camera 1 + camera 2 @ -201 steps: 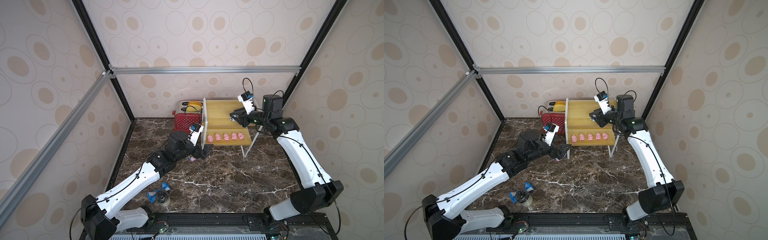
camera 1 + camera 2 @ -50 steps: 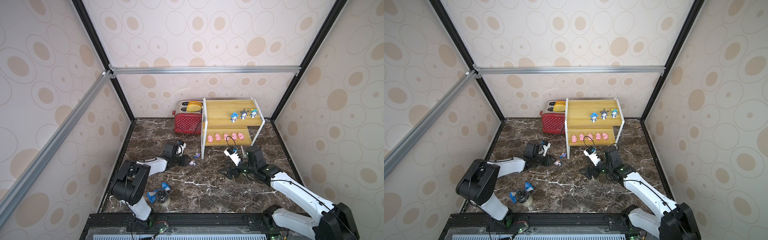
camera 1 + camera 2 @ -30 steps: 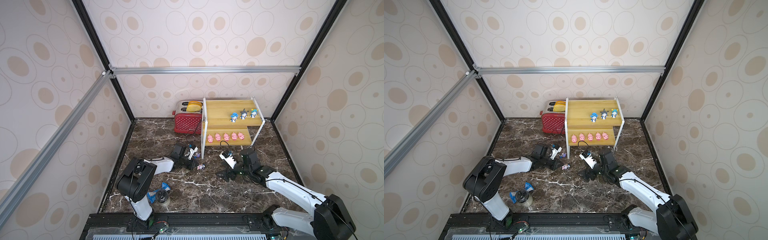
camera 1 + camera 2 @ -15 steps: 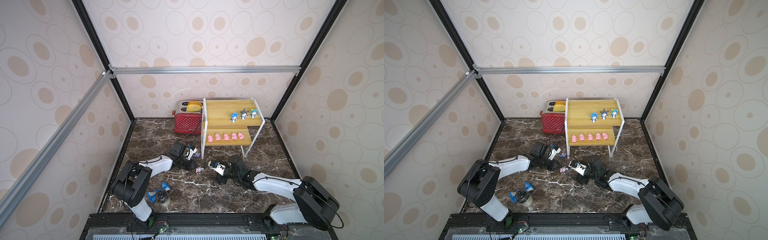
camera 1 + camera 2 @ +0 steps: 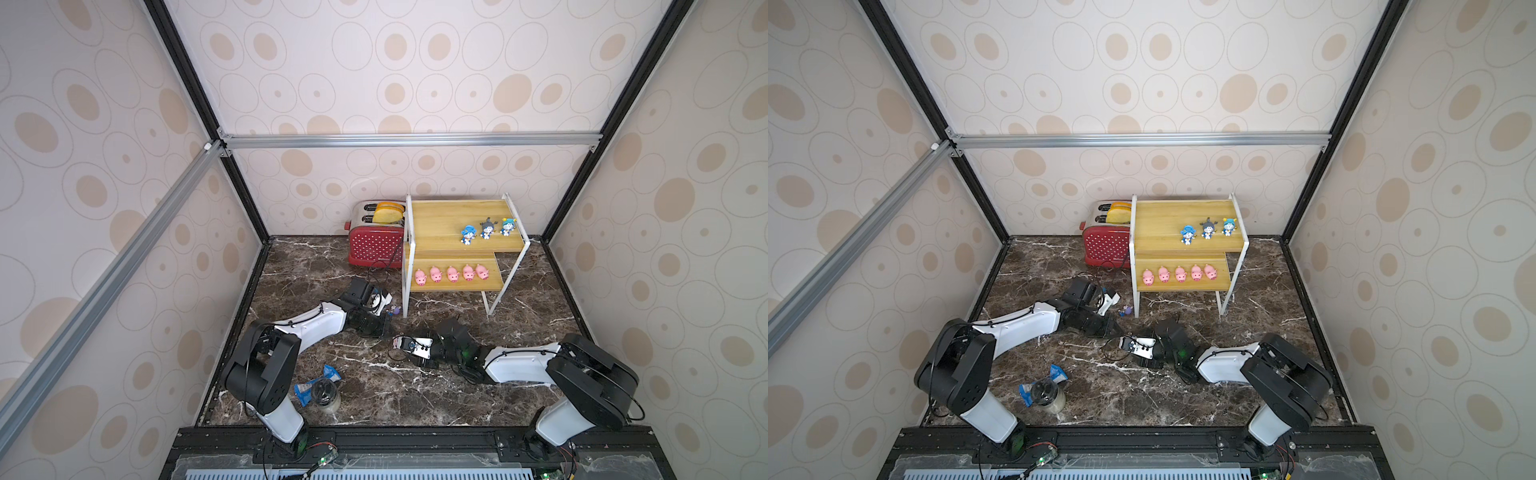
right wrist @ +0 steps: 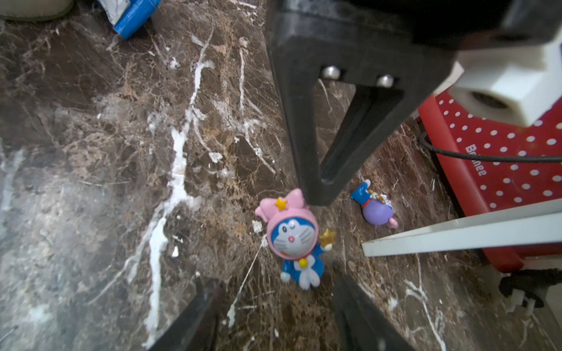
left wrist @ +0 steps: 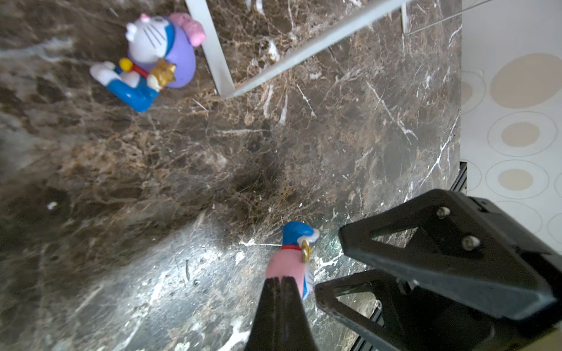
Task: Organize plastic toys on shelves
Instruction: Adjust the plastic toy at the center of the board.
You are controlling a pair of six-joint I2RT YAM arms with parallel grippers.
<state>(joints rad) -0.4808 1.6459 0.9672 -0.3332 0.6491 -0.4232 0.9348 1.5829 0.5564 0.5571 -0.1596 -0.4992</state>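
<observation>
The step in hand is the pickup of the pink-hatted figurine (image 6: 293,234). It lies on its back on the desk (image 6: 91,182), on the near side of the shelves (image 5: 440,216) and a little to their left. The left fingers (image 6: 317,194) are clenched on nothing, and their tip touches the back of its hat, seemingly as a prop. The right fingers (image 6: 276,284) are released and apart, one on each side of the toy's feet, not touching it.

A purple-hatted figurine (image 6: 375,209) lies on its side just beside the shelves' near left leg. Three figurines (image 5: 486,228) stand at the right of the upper board and five pigs (image 5: 451,274) line the lower board, so I judge the task mostly done.

Next, the right fingers should slide forward round the body and close. The glossy toy is small and top-heavy, so it could roll or squirt out if the prop leaves early.
</observation>
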